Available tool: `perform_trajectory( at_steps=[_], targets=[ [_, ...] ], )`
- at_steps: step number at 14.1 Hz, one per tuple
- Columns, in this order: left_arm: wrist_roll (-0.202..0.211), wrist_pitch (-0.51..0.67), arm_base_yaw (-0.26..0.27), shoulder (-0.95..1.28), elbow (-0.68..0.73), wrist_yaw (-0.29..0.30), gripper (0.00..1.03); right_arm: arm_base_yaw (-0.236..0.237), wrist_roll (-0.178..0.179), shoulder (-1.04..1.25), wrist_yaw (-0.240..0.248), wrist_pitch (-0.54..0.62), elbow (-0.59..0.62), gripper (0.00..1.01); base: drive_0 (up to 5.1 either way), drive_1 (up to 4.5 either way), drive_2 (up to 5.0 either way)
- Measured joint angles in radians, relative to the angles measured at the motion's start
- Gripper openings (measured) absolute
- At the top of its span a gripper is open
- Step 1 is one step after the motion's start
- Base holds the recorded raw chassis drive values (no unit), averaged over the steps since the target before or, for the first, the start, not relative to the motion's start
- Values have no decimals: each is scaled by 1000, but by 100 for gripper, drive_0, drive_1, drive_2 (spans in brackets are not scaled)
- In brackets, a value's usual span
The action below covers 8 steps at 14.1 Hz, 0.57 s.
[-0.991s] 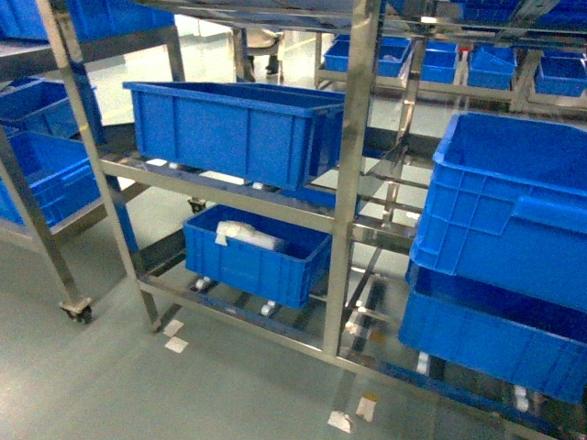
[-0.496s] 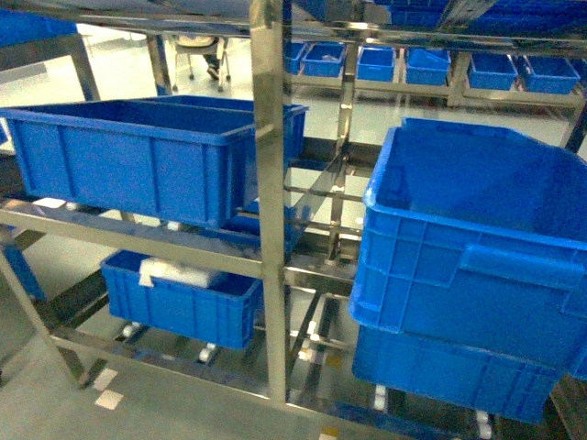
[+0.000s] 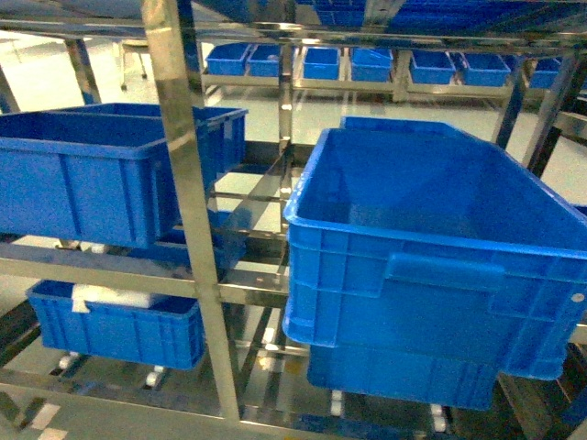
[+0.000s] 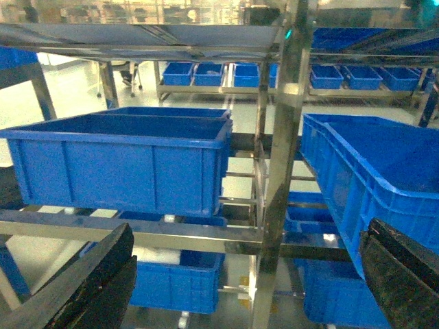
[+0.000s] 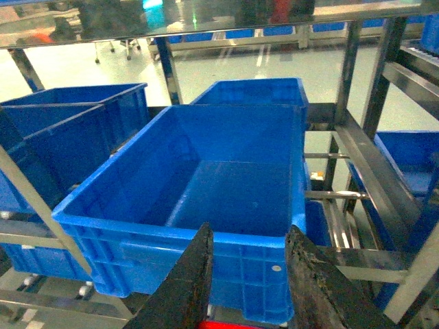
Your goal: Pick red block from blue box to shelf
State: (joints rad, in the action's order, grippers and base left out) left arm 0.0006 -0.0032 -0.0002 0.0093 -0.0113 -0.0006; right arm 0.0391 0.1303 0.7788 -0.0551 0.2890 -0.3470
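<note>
A sliver of the red block [image 5: 236, 325] shows at the bottom edge of the right wrist view, deep between the fingers of my right gripper [image 5: 248, 229], which is shut on it. That gripper hangs in front of a large dark blue crate [image 5: 206, 178] on the steel shelf [image 5: 374, 164]. My left gripper [image 4: 250, 229] is open, its fingers wide apart with nothing between them, facing a shelf upright [image 4: 285, 137]. The blue box is out of view. Neither gripper shows in the head view.
Dark blue ribbed crates fill the shelf [image 3: 188, 229]: a large one [image 3: 431, 247] in the middle right, another [image 3: 92, 174] at the left, a smaller one [image 3: 119, 325] below holding something white. More racks with small blue bins [image 3: 367, 64] stand behind.
The head view has swung to the right along the shelf. The large crate has moved from the right edge to the middle, and the upright has shifted left.
</note>
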Motion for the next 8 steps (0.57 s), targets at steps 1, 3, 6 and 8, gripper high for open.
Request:
perform_trajectory(
  at_steps=[1,3,6,8],
  targets=[
    [0,0,0,0,0,0,98,0,0,0,0,0,0,26,-171,-171,-171],
    [0,0,0,0,0,0,98,0,0,0,0,0,0,26,-153,-153,-153],
    [0,0,-1,0,0,0,98,0,0,-1,2,-1,0,26,-23,-23,-23],
    [0,4,-1,0,0,0,98,0,0,-5,2,3,0,26,-4,429,-437]
  ],
)
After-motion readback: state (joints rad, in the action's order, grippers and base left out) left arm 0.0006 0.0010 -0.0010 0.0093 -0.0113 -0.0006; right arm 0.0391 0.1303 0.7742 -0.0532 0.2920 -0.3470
